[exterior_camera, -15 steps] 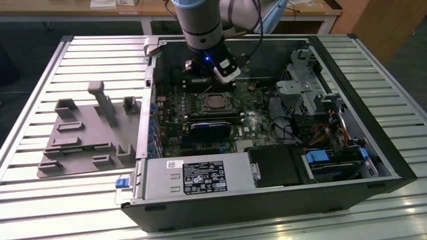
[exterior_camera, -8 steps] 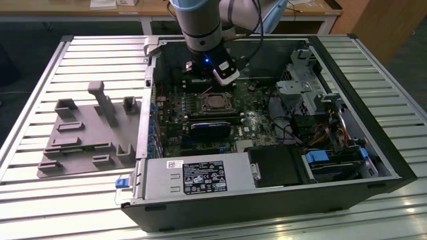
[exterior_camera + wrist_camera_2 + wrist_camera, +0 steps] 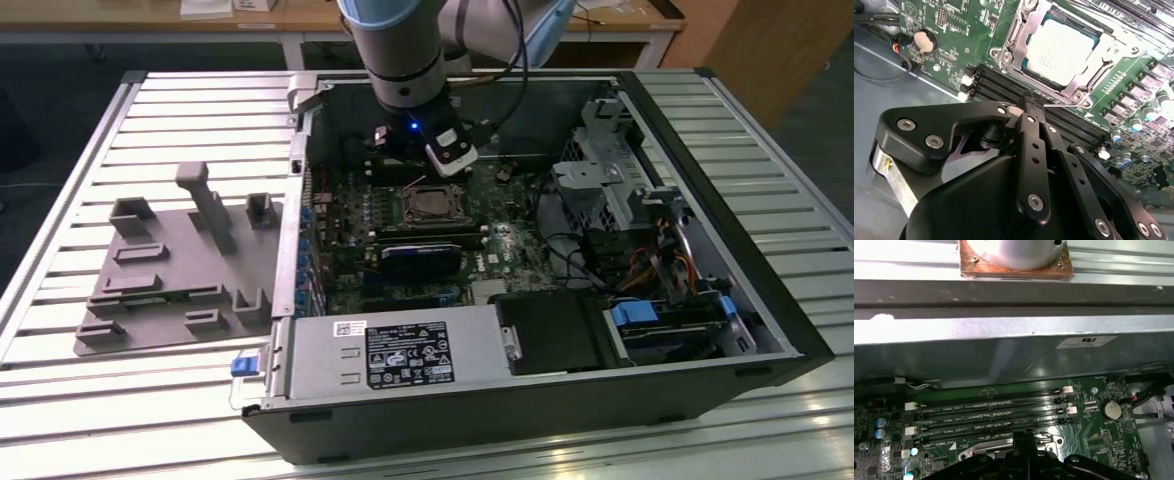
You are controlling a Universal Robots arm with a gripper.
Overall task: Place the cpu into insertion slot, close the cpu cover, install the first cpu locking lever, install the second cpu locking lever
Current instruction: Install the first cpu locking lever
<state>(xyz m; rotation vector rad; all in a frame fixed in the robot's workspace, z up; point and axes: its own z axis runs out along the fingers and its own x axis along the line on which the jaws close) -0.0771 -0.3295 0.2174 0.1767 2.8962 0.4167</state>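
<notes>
One cpu [image 3: 1061,50] lies in the insertion slot [image 3: 1000,54] (cpu cover [image 3: 1021,31] down).

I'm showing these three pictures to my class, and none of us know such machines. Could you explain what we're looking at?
A robot arm reaches into an open computer case on a slatted metal table; one camera watches from outside. Two more cameras ride near the arm's wrist. In the second wrist view, the gripper, shut, sits at a thin wire lever beside the cpu, which lies under its cpu cover. A grey fixture plate lies beside the case.
</notes>
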